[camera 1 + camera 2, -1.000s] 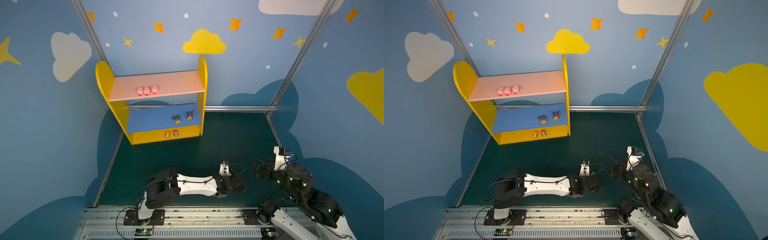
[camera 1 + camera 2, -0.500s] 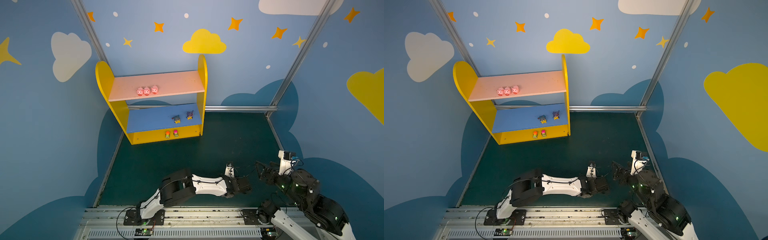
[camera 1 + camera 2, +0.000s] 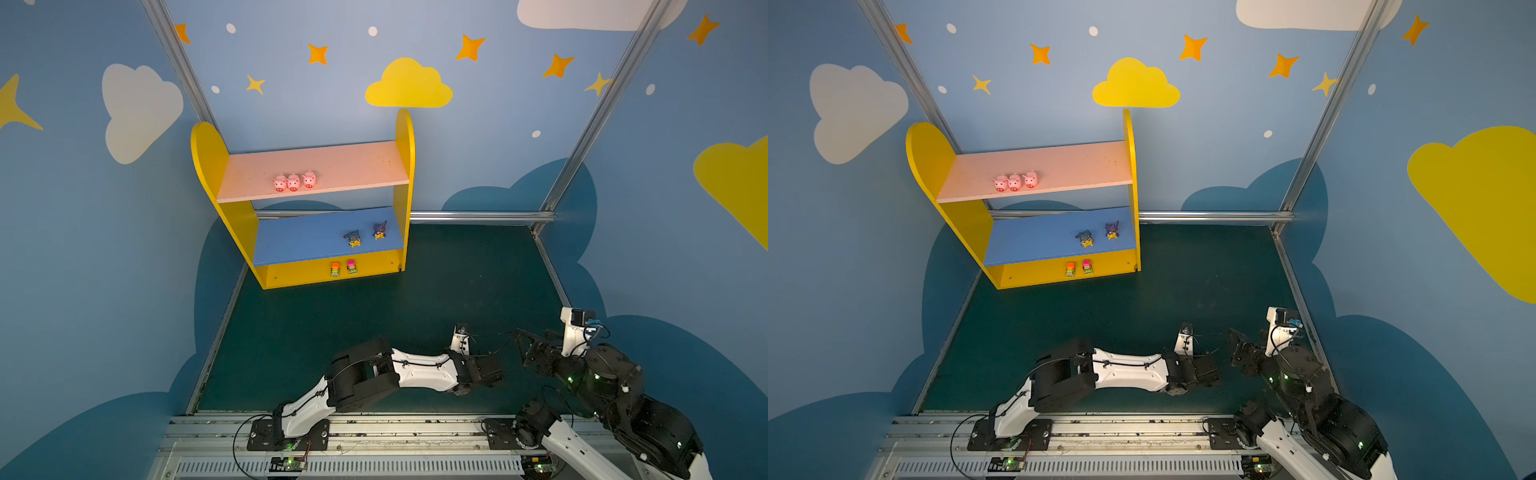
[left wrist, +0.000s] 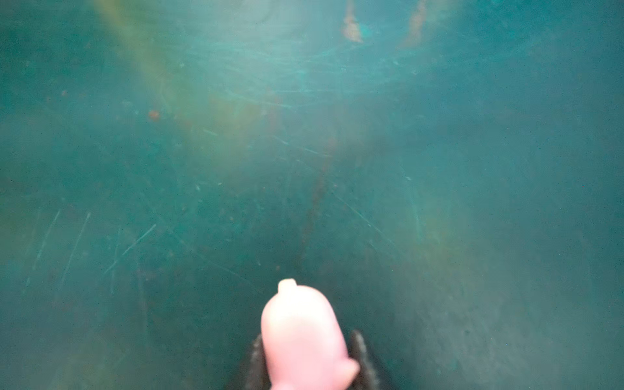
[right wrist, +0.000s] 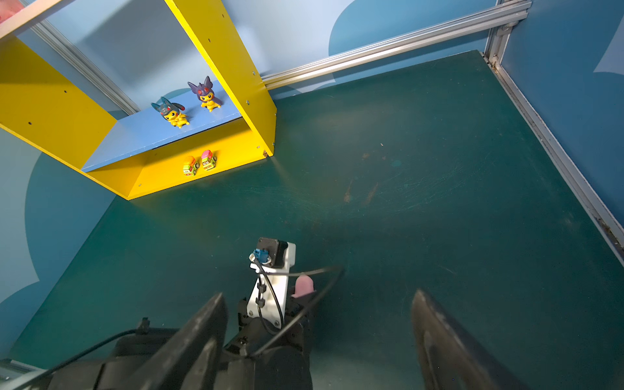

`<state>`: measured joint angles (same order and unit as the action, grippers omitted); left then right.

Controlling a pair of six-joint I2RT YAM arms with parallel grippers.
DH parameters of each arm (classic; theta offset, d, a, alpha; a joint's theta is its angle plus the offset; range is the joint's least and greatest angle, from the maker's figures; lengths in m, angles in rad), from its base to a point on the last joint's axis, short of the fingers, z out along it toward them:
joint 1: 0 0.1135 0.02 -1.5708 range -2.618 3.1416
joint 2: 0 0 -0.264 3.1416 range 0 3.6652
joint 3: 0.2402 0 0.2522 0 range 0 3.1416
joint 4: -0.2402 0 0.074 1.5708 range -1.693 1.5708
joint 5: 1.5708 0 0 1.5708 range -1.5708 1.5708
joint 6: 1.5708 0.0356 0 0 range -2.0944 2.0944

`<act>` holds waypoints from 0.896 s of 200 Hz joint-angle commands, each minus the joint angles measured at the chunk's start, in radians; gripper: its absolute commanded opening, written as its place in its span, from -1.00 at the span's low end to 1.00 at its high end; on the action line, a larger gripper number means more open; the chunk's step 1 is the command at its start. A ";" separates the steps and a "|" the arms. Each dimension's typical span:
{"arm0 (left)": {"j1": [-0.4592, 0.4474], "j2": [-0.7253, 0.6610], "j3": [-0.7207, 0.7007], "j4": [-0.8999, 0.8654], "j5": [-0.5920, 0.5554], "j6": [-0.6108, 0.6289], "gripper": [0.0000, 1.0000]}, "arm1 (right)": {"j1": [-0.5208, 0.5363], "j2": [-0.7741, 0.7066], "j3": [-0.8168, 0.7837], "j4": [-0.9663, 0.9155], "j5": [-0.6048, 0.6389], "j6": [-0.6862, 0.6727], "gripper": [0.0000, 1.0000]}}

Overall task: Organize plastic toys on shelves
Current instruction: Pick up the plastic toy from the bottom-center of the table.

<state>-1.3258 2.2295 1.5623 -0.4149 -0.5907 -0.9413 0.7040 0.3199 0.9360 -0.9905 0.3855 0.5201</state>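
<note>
Pink pig [image 4: 302,324], the fourth of its kind, sat between the fingers [image 4: 361,351] of your left gripper [image 4: 306,341], low over the green tabletop [image 3: 415,291] near the arm bases and well apart from the shelves [image 3: 405,166]. In the left wrist view the two dark fingers pressed close against its flanks, so you had the jaws closed on its body. Whether it rested on the surface or hung just clear, you could not have told from these views.

Your right gripper [image 3: 524,345] stood beside it with its jaws spread wide and nothing between them.

Three pigs [image 3: 293,182] stood touching in a row on the pink upper board [image 3: 353,166]. The two yellow figures [image 3: 353,238] were on the blue board and the two green cars [image 3: 343,268] on the yellow base.

You were probably dealing with a hollow moulded toy: very light, stiff and smooth. Its rounded back would likely slip out of a pinch placed too high or too near the snout. The broad middle of the body, flank to flank, looked like the right place to hold it, and that was roughly where your fingers sat. A gentle squeeze should have been enough.
</note>
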 commanded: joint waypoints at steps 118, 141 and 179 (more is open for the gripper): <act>0.078 -0.213 -0.048 -0.325 0.004 0.068 -0.48 | 0.003 0.078 0.015 0.093 -0.012 -0.012 0.68; 0.100 -0.314 -0.037 -0.429 -0.034 0.102 -0.47 | 0.003 0.123 0.015 0.148 -0.032 -0.015 0.68; 0.164 -0.455 0.060 -0.600 -0.115 0.167 -0.47 | 0.002 0.226 0.031 0.261 -0.069 -0.031 0.68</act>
<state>-1.1984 1.8454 1.5536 -0.8425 -0.6174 -0.8371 0.7040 0.4870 0.9375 -0.8375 0.3489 0.5114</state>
